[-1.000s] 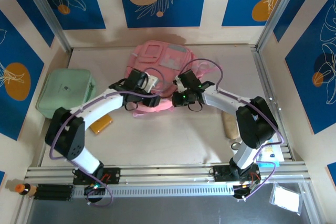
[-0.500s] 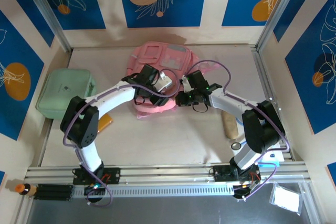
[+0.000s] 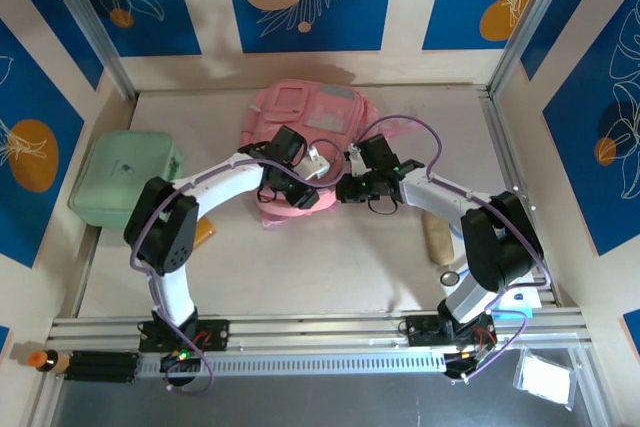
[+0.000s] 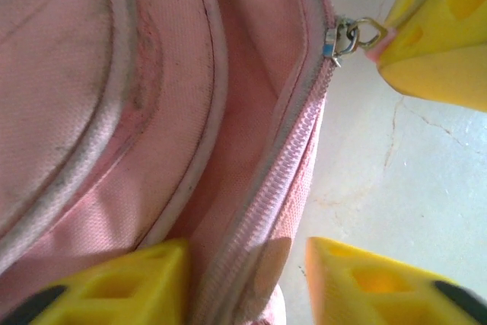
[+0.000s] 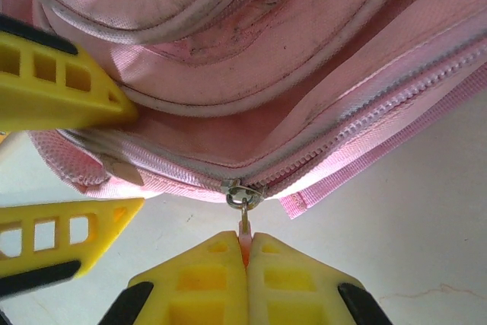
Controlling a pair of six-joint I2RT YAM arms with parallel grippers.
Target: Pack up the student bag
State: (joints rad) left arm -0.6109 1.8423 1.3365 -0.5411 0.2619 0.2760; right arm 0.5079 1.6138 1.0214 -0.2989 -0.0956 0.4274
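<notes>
My right gripper (image 5: 245, 250) pinches the soft pink fabric backpack (image 5: 304, 51)'s zip pull (image 5: 243, 211); its track (image 5: 365, 123) runs upper-right; left gripper (image 4: 247, 256) straddles the seam (image 4: 266, 188), unclosed.

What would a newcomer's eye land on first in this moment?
The pink student bag lies mid-table at the far side, both arms meeting at its near edge. The right gripper is pinched shut on the zipper pull, while the left gripper straddles the zipped edge beside it, jaws apart. A mint-green case sits far left.
</notes>
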